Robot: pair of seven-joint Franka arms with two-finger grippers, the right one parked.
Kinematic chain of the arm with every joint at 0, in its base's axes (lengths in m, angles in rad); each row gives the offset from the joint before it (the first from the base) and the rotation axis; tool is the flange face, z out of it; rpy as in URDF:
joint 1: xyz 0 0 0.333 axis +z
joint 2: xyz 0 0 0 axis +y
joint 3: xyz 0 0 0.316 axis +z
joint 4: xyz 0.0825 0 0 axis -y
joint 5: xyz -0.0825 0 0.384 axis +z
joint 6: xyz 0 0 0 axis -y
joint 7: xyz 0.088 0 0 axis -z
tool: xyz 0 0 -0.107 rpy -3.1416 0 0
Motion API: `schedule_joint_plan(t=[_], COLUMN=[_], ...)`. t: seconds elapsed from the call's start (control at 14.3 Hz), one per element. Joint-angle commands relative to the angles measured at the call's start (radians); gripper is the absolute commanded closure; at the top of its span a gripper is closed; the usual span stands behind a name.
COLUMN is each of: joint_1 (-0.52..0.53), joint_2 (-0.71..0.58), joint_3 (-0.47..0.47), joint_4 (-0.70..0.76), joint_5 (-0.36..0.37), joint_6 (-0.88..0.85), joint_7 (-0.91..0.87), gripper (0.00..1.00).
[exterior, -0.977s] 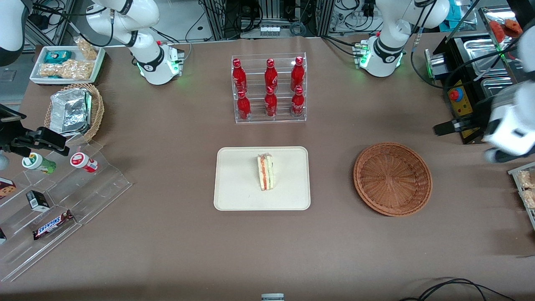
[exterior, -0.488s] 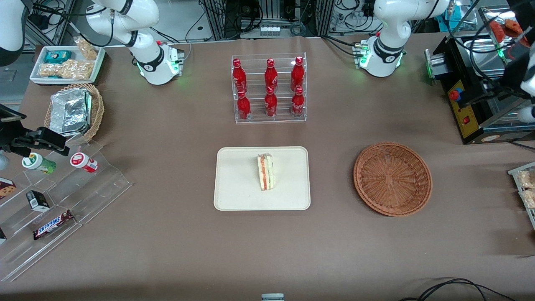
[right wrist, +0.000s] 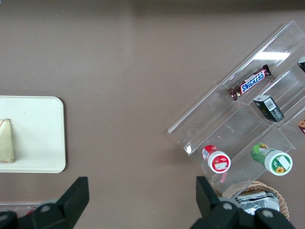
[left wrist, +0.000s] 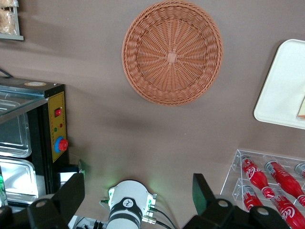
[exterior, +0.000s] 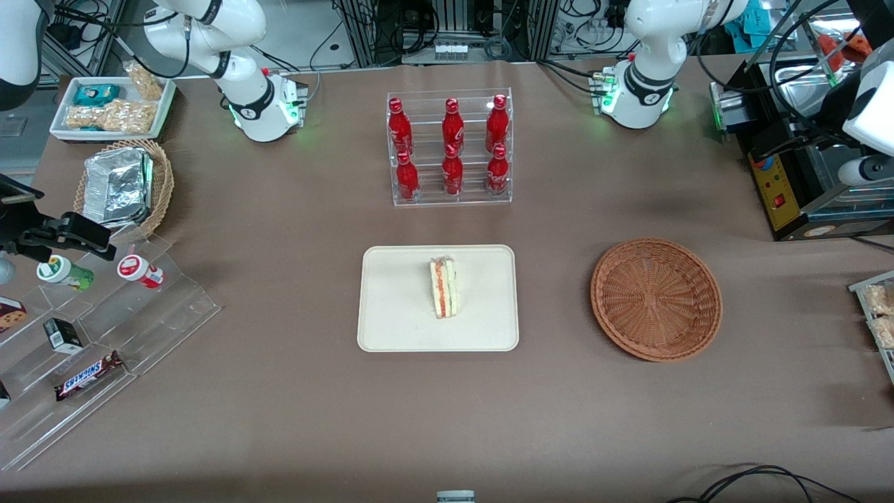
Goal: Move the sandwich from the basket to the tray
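The sandwich (exterior: 443, 287) stands on its edge on the cream tray (exterior: 398, 307), near the tray's middle. The reddish-brown basket (exterior: 656, 299) sits beside the tray toward the working arm's end and holds nothing. My left gripper (exterior: 789, 143) hangs high above the black appliance at the table's edge, well away from the basket. In the left wrist view the gripper (left wrist: 138, 188) is open and empty, its fingers (left wrist: 71, 193) spread wide. That view also shows the basket (left wrist: 172, 52), the tray's corner (left wrist: 281, 90) and a sliver of the sandwich (left wrist: 301, 109). The right wrist view shows the tray (right wrist: 38, 138) and sandwich (right wrist: 5, 140).
A clear rack of red bottles (exterior: 450, 148) stands farther from the camera than the tray. A black appliance with a red button (exterior: 775, 181) sits near the gripper. A tan basket with a foil packet (exterior: 126, 187), a snack tray (exterior: 112, 106) and an acrylic shelf (exterior: 105, 335) lie toward the parked arm's end.
My left gripper has risen and drawn away from the basket's side, farther from the front camera, over the black appliance. The sandwich, tray and basket have not moved.
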Motion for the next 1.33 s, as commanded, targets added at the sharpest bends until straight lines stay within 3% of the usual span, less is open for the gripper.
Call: schedule_joint_plan(t=[0.0,1.26], joint_1=[0.02,0.013], joint_2=[-0.031,-0.014], joint_3=[-0.013,-0.004], joint_4=[-0.025,0.014], joint_5=[0.02,0.025], joint_6=[-0.005,-0.007], joint_7=[0.002,-0.002], gripper=[0.0,0.0])
